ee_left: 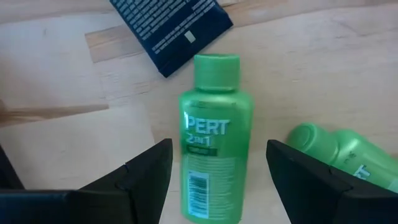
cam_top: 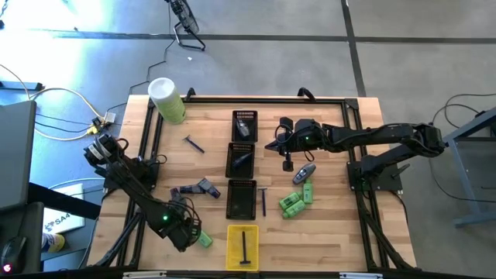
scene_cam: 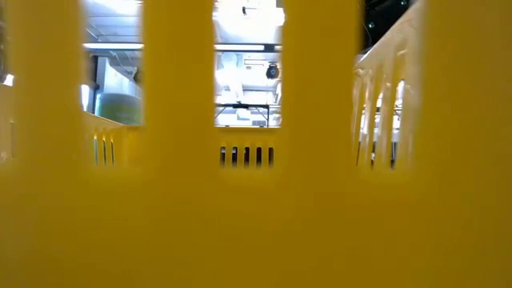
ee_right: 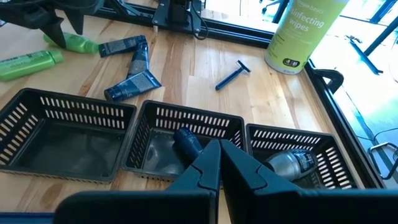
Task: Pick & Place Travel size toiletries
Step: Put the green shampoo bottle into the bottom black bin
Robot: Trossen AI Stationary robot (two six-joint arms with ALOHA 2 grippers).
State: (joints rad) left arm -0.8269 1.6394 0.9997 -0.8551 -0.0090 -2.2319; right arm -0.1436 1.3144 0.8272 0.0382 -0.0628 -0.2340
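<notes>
My left gripper [ee_left: 219, 149] is open near the table's front left [cam_top: 191, 232]. Its fingers stand on either side of a bright green bottle [ee_left: 211, 155] lying flat on the wood, apart from it. A second green bottle [ee_left: 345, 155] lies beside it, and a dark tube's end [ee_left: 174, 28] lies just beyond. My right gripper [ee_right: 217, 155] is shut and empty, just right of the black trays [cam_top: 280, 145]. More green bottles [cam_top: 294, 203], a grey-blue oval piece [cam_top: 304, 172] and a dark item [cam_top: 287, 163] lie right of the trays. Purple-grey tubes [cam_top: 195, 189] lie left of them.
Three black trays [cam_top: 241, 160] stand in a row at the table's middle; two hold an item each [ee_right: 186, 143] [ee_right: 292, 163]. A yellow tray [cam_top: 242, 246] at the near edge holds a dark razor and blocks the low view [scene_cam: 256, 200]. A wipes cylinder [cam_top: 167, 99] stands far left. Razors [cam_top: 194, 144] [cam_top: 263, 201] lie loose.
</notes>
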